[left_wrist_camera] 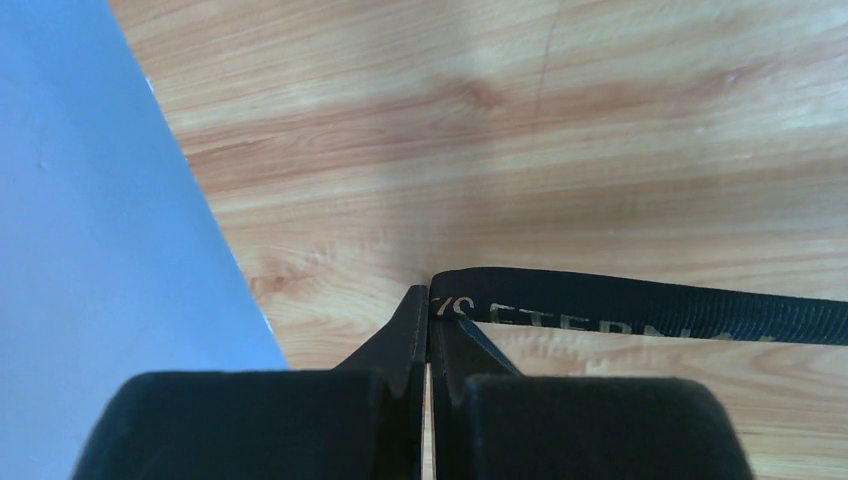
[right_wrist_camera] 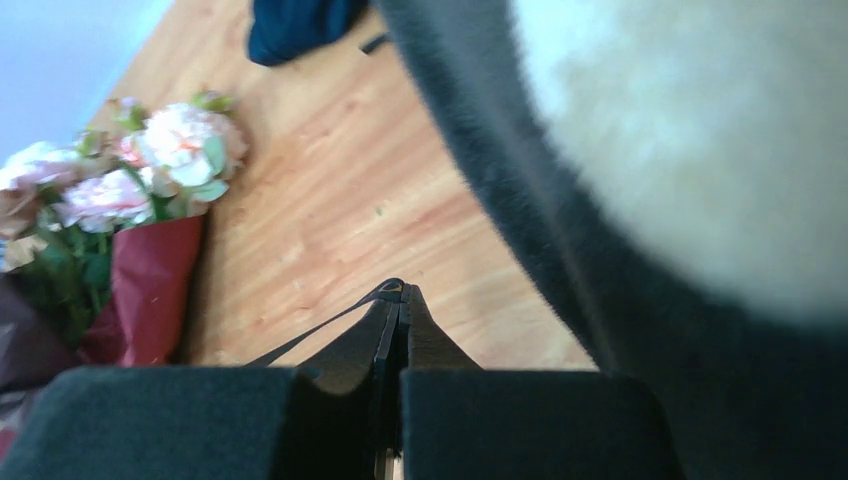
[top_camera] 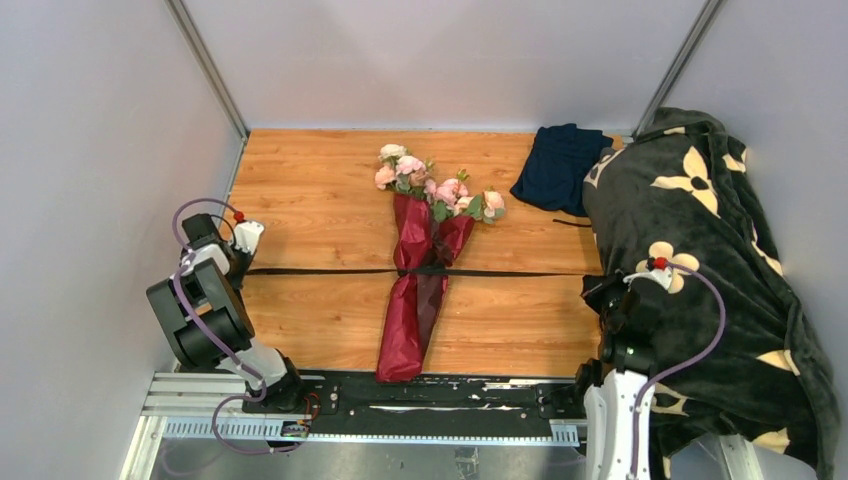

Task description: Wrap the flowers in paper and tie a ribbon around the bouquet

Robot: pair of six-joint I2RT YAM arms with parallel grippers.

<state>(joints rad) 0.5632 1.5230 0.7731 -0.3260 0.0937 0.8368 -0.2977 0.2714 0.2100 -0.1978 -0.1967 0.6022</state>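
Lying lengthwise on the wooden bench (top_camera: 320, 180), the bouquet (top_camera: 420, 280) is seen with its blooms toward the far wall and its narrow foot at the near edge. The flowers (top_camera: 440, 188), pale pink and cream with green leaves, are spread above the top of the paper (top_camera: 405, 330), a burgundy-red sheet folded round the stems into a long cone with a darker fold down its right side. The ribbon (top_camera: 320, 271) is drawn across the bouquet's middle, where the paper is pinched in, and two straight black tails are stretched out from there, one to the left of the bouquet and one to the right.

The left tail's end is clamped in the left pincer (top_camera: 243, 262), well to the left of the bouquet near the side wall. In the left wrist view the fingers are pressed together on the ribbon, and pale lettering can be read along the band. The right tail's end is gripped in the same way by the right pincer (top_camera: 598, 285), well to the right of the bouquet. In the right wrist view its fingers are closed on the black strip.

A dark green blanket (top_camera: 700, 260) with cream flower shapes is heaped further right of the bouquet, just beside the right pincer. A folded navy cloth (top_camera: 558, 165) is laid to the bouquet's far right, touching the blanket's edge.
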